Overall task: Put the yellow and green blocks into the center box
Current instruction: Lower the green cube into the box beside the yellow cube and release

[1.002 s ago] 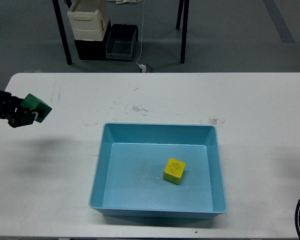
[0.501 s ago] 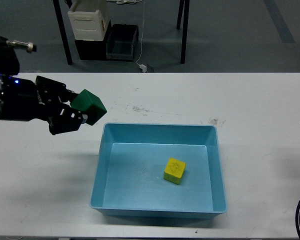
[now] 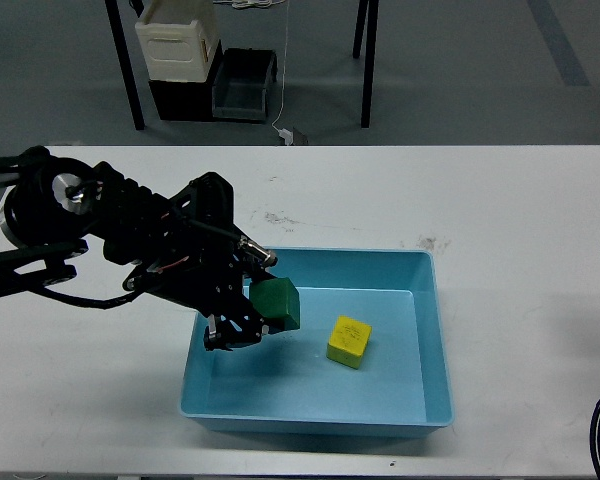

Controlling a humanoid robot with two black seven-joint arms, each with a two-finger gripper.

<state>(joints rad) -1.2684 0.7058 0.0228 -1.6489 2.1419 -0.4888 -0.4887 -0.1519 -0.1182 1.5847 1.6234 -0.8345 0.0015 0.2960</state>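
The dark green cube-shaped block (image 3: 277,303) is clamped in the black two-finger left gripper (image 3: 252,310) and hangs inside the rim of the shallow light-blue plastic box (image 3: 310,422), over its left half, a placing that suits a release straight onto the floor of the box; the yellow cube-shaped block (image 3: 349,341) already lies there just to the right, apart from the green one. The yellow block's top bears faint marks too small to read; the right gripper is mostly out of view; the box sits on the white surface (image 3: 520,200).
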